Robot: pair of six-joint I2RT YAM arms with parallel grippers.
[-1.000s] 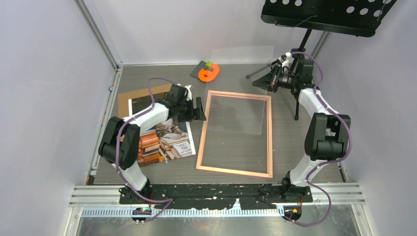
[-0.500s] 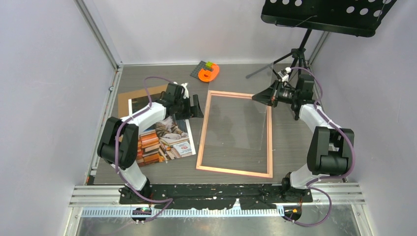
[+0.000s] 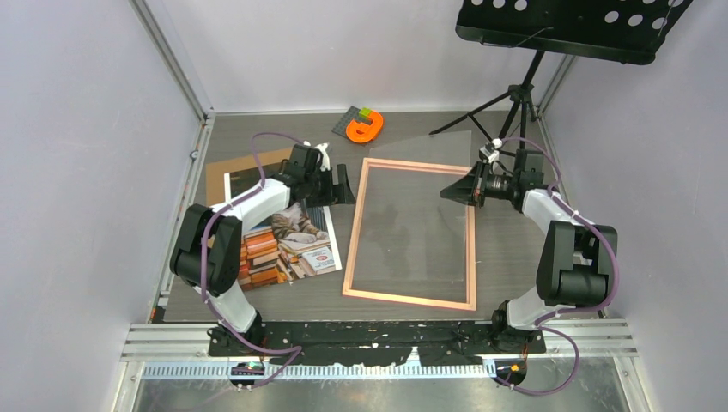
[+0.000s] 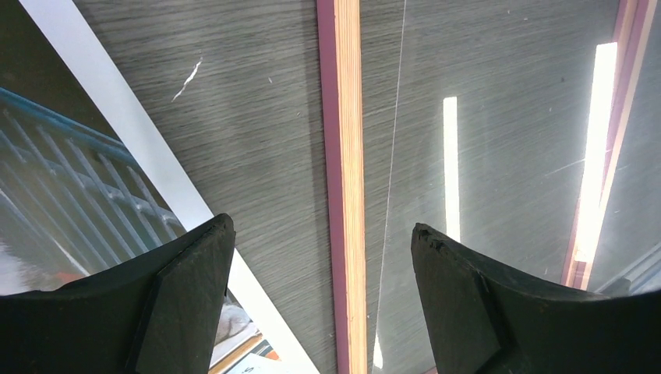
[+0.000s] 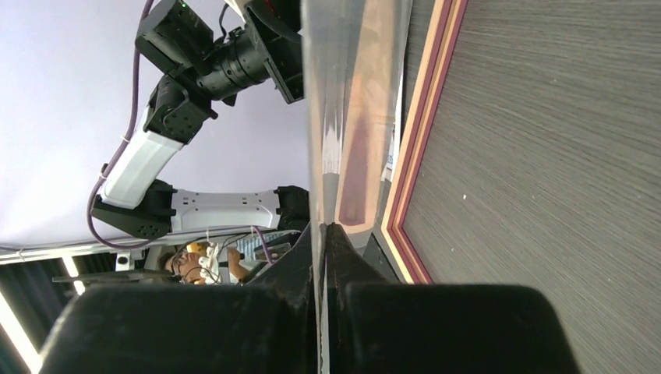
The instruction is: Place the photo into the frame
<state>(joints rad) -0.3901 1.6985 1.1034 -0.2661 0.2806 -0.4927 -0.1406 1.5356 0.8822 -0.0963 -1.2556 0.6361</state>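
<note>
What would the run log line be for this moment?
left gripper: open, over left rail of frame | right gripper: shut on pane, tilted over frame | photo: flat, left of frame

The pink frame (image 3: pixel 410 298) fills the middle of the table (image 3: pixel 498 249). A clear pane (image 5: pixel 351 93), pinched at its edge by the right gripper (image 3: pixel 448 192), hangs over the frame's opening and bars the way in from above. The left gripper (image 4: pixel 321 227), jaws wide, hovers over the left rail. A bare strip runs between the frame and the photo (image 3: pixel 288 245). A tripod (image 3: pixel 515 94) and an orange piece (image 3: pixel 364 129) stand at the far edge.
</note>
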